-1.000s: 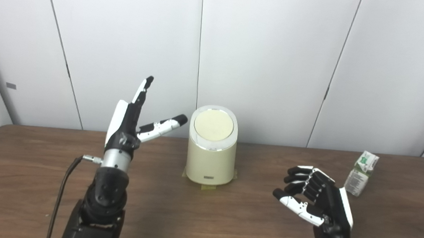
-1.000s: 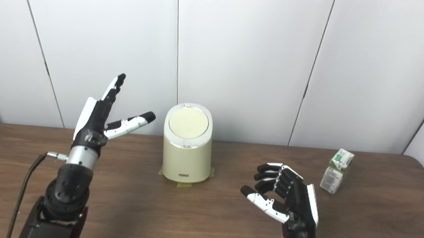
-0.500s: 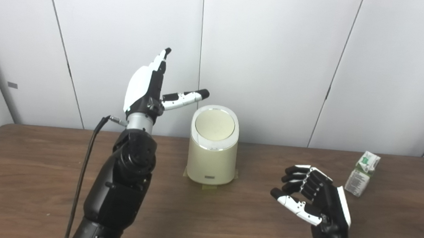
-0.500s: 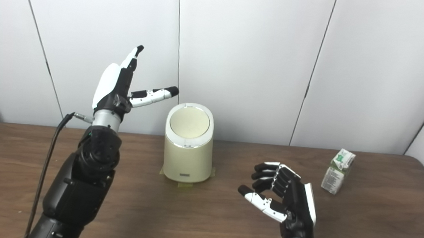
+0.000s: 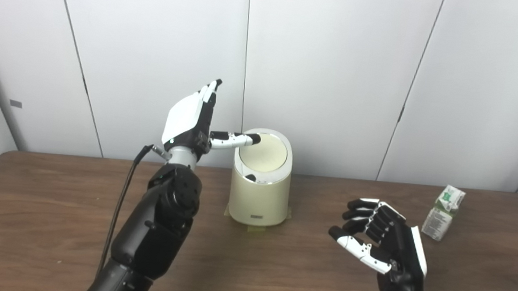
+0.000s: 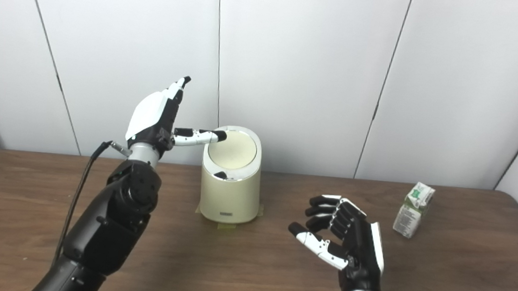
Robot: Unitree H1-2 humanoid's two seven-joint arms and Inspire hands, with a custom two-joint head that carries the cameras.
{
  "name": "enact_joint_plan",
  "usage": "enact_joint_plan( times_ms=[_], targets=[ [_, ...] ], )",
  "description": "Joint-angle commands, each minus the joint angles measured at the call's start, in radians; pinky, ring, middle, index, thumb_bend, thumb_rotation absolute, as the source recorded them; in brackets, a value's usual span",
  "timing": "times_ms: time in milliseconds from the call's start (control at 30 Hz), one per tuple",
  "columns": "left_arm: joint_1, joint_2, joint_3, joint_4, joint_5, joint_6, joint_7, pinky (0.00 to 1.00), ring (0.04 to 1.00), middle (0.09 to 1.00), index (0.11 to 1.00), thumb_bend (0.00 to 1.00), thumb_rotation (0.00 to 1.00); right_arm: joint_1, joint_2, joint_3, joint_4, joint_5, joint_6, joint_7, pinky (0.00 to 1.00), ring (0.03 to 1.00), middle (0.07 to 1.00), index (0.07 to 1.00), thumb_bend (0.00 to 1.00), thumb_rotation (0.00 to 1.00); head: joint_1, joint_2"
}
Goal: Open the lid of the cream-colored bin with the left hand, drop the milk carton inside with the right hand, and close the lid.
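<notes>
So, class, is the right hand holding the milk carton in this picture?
No: the right hand is empty, fingers apart over the table, and the carton stands apart near the far right edge.

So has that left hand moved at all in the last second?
Yes. The left hand has risen and swung right toward the cream bin, its thumb now reaching over the lid.

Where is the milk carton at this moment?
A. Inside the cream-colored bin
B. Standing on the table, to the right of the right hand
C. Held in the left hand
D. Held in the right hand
B: the milk carton stands on the table near its right edge, apart from the open, empty right hand.
</notes>
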State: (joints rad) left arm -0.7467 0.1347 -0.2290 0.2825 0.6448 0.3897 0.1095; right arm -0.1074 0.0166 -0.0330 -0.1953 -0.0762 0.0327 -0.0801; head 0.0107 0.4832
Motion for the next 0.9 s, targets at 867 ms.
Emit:
enact_joint_plan(
  times_ms=[867],
  targets=[
    [-0.042, -0.040, -0.026, 0.111, 0.033, -0.052, 0.098, 1.00, 1.000, 1.000, 1.000, 1.00, 0.43, -0.026, 0.024, 0.018, -0.067, -0.022, -0.002, -0.005, 0.38, 0.416, 0.493, 0.522, 0.51, 0.00, -0.027, 0.021]
  ],
)
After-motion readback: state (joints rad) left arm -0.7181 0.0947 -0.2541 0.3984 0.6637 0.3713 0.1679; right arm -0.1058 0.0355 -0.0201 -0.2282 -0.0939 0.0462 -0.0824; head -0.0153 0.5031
